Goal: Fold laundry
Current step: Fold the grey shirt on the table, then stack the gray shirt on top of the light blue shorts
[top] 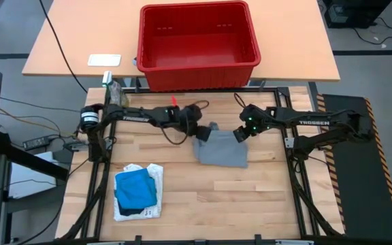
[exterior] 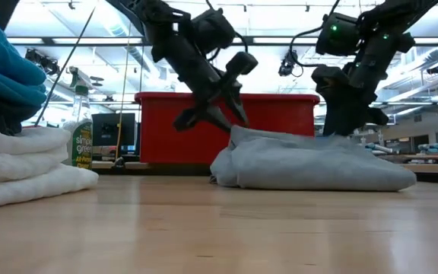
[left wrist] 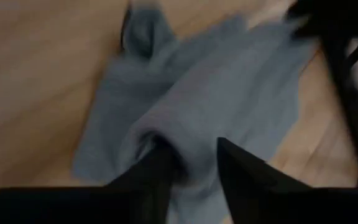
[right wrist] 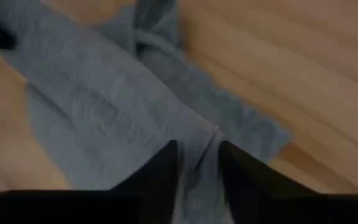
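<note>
Garment (top: 222, 150): heather grey cloth, folded, rumpled, lying mid-tabletop (top: 250, 197) with long axis running left to right. Left gripper (top: 201, 133) jaws are above its far left part; right gripper (top: 240, 134) jaws are above its far right part, both slightly parted and empty.

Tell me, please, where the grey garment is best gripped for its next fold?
Probably at its far edge, from above: the grey garment lies bunched flat there, and the left gripper and right gripper sit above those two corners, nothing between each one's fingers.
</note>
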Tool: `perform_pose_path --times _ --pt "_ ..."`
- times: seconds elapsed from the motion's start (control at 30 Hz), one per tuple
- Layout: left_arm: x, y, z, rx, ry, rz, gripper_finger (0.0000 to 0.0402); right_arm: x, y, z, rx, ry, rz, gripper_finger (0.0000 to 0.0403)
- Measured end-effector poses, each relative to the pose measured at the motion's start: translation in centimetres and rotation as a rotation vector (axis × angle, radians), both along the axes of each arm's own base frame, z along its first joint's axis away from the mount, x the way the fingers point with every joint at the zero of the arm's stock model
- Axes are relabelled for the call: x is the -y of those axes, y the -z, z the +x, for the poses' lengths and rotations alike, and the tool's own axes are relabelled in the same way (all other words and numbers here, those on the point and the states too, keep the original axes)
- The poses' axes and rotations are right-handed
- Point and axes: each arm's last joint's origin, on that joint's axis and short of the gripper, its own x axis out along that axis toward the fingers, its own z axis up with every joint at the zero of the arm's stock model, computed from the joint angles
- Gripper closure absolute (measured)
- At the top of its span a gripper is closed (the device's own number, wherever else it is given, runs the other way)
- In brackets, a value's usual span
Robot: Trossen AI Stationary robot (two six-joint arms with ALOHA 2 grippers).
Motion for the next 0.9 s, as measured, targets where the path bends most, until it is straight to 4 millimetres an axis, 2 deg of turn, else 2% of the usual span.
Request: perform_pose_path --times 0.2,0.3,0.4,0.53,0.67,0.83,0.9 --pt "-2.1 -2.6 -0.7 0.122 -0.037 0.045 0.017 0.0 0.1 -1.0 -0.078 0.066 0.026 0.0153" --pt "-2.0 -3.3 -1.5 0.092 -0.028 0.045 0.0124 -0.7 0.2 -1.4 -0.121 0.071 0.069 0.011" --pt "-0.9 -2.8 -1.7 0.024 0.002 0.028 0.0089 -1.7 0.7 -1.5 -0.147 0.057 0.111 0.009" --pt "0.3 -0.3 -0.5 -0.016 0.069 0.003 0.0058 -2.8 2.1 -1.4 -0.121 0.065 0.166 0.0087" --pt "0.2 2.4 1.1 0.003 0.089 -0.009 0.0038 -3.2 4.0 -1.3 -0.022 0.11 0.206 0.0088" --pt "-0.1 6.3 2.7 0.003 0.096 -0.017 0.0031 -3.1 6.2 -2.1 0.035 0.17 0.23 0.0089" --pt "-0.1 7.1 3.1 0.014 0.103 -0.028 0.0036 -3.2 7.0 -2.3 0.07 0.164 0.229 0.0095"
